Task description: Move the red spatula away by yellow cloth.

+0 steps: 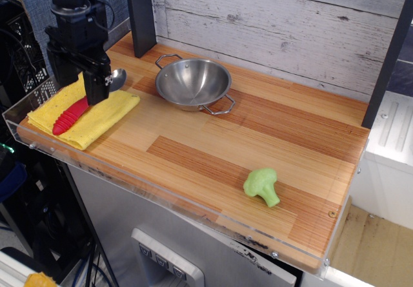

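Note:
The red spatula lies diagonally on the yellow cloth at the table's left end. Its ribbed red handle points to the front left. Its silver bowl rests at the cloth's back edge. My gripper hangs over the middle of the spatula with its two black fingers pointing down and spread on either side of the handle. It looks open and holds nothing. The spatula's neck is hidden behind the fingers.
A steel pan with two handles sits right of the cloth. A green broccoli toy lies near the front right. A dark post stands behind the pan. A clear acrylic rim edges the wooden table.

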